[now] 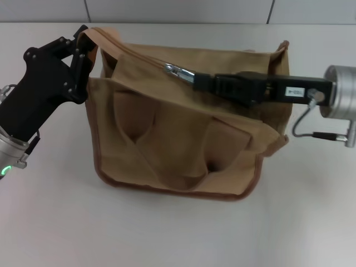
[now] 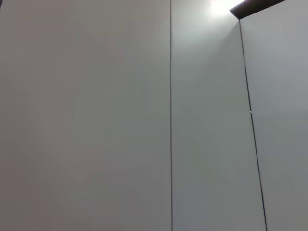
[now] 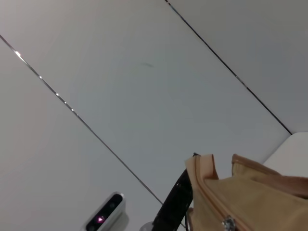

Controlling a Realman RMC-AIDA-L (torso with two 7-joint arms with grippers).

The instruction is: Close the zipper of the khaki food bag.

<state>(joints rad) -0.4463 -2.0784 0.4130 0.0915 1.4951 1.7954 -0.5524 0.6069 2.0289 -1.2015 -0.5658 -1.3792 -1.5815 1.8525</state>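
Counter (image 1: 178,239): we see a plain white surface carrying everything.
Bag (image 1: 183,133): the boxy khaki canvas food bag with brown-piped edges lies mid-counter, front carry handle toward us, its mouth along the far edge.
Left pincer (image 1: 83,53): we have it clamped on the tan fabric end of the zipper band at our left, bracing that end.
Right pincer (image 1: 194,78): reaching in from our right over the bag's top, its tips are closed on the silver pull.
Zipper (image 1: 142,55): the tan-taped line running along the top; its small silver metal slider (image 1: 173,70) sits about midway, with tape left toward our left.
Risk: we judge the thin pull could slip out if we tug at an angle, or slack canvas could bunch and jam the slider should our left hold loosen.
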